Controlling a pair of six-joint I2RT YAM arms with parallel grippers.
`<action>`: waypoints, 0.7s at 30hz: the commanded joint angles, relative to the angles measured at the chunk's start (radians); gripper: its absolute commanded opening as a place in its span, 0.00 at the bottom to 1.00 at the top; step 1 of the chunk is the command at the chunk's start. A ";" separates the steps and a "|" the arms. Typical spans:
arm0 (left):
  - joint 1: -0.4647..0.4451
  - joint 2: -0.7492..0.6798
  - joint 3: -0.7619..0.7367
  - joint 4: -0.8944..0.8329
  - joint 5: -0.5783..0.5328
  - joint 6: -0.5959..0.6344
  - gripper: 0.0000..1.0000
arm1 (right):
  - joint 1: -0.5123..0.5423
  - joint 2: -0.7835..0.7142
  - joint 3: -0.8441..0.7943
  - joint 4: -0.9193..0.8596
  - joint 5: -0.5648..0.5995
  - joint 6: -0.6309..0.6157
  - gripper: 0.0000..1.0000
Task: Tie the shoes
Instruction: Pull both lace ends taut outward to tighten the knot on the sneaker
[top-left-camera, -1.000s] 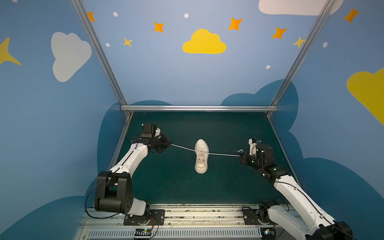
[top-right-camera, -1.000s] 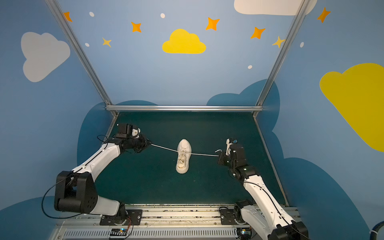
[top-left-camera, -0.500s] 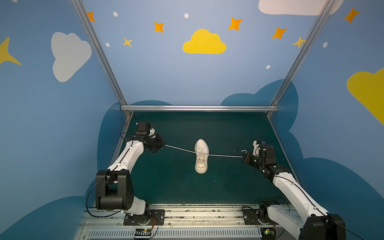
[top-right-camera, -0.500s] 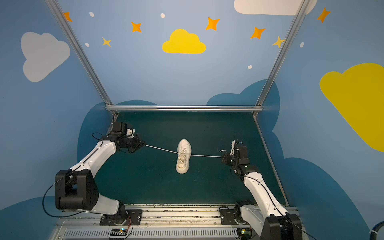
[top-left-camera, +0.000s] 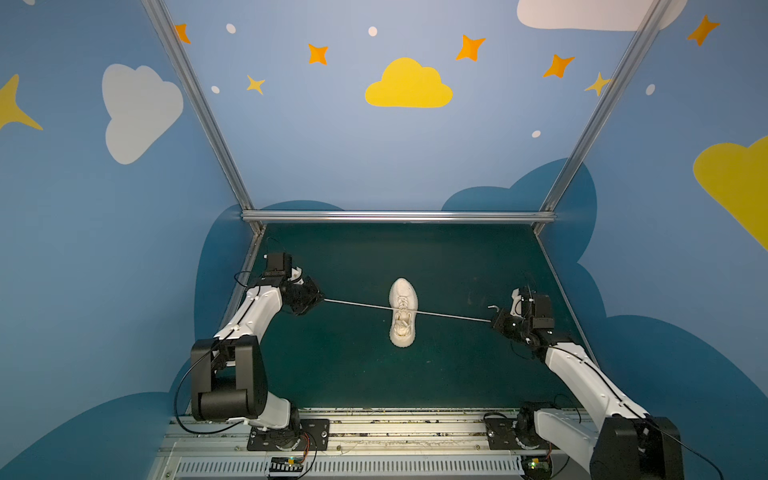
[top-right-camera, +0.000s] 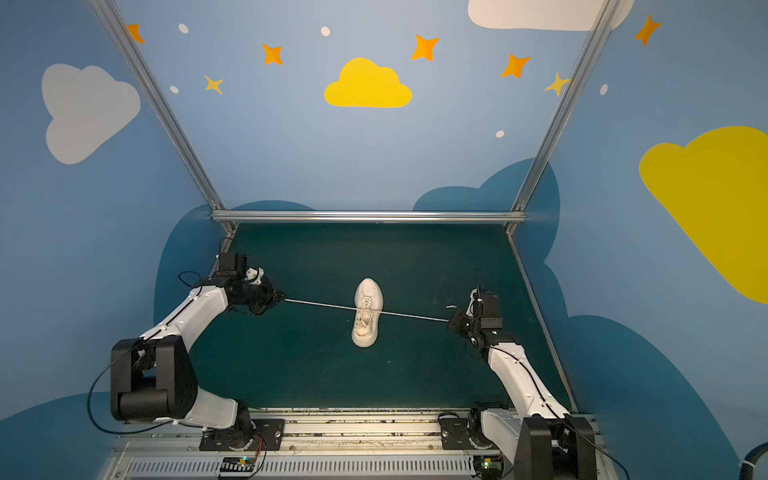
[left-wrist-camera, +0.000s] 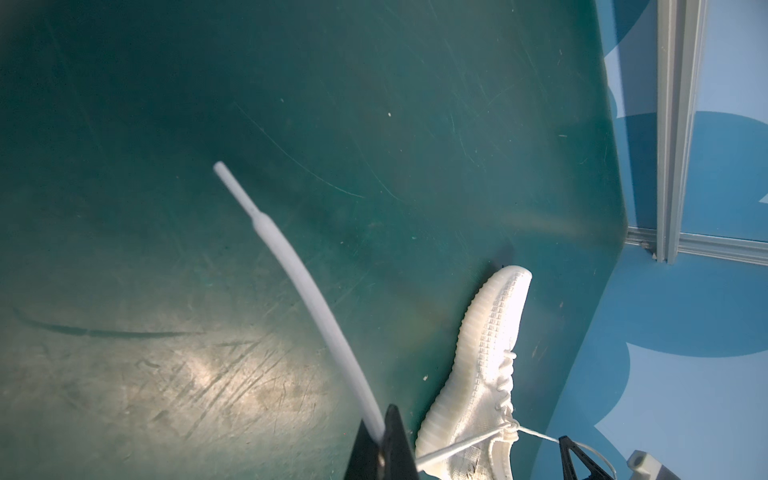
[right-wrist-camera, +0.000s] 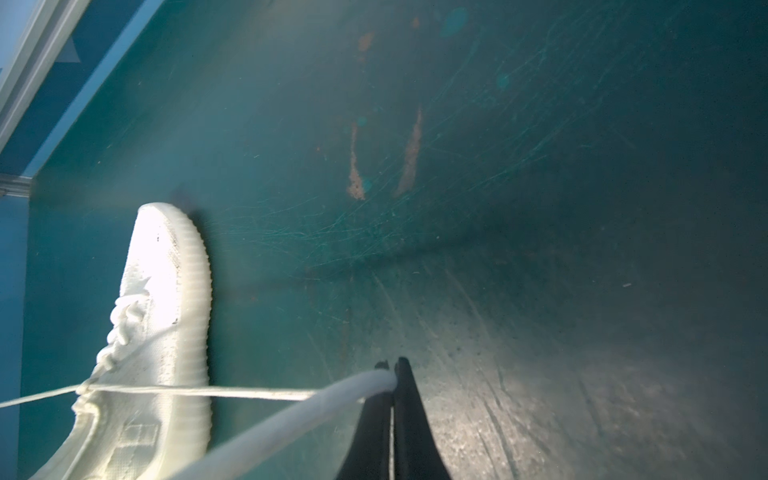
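Centrally, one cream shoe (top-left-camera: 402, 312) on green mat (top-left-camera: 353, 374); left gripper (top-left-camera: 319, 300) and right gripper (top-left-camera: 495, 321) each clenched on taut laces (top-left-camera: 357, 304).

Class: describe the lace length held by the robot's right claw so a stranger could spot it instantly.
On the dark green tabletop lies one cream-white sneaker. From its eyelets a taut lace runs to the right claw, shut on it. Unlike the other lace length, held by the left claw, it shows a small hooked tip poking past its claw.
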 joint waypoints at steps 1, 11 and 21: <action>0.050 0.013 -0.006 0.004 -0.008 0.041 0.03 | -0.025 0.003 -0.004 -0.027 0.033 0.004 0.00; 0.095 0.016 -0.025 0.021 0.037 0.041 0.03 | -0.045 0.003 -0.002 -0.034 0.021 -0.005 0.00; 0.130 0.017 -0.079 0.093 0.091 -0.014 0.03 | -0.076 0.024 0.000 -0.047 -0.020 -0.032 0.00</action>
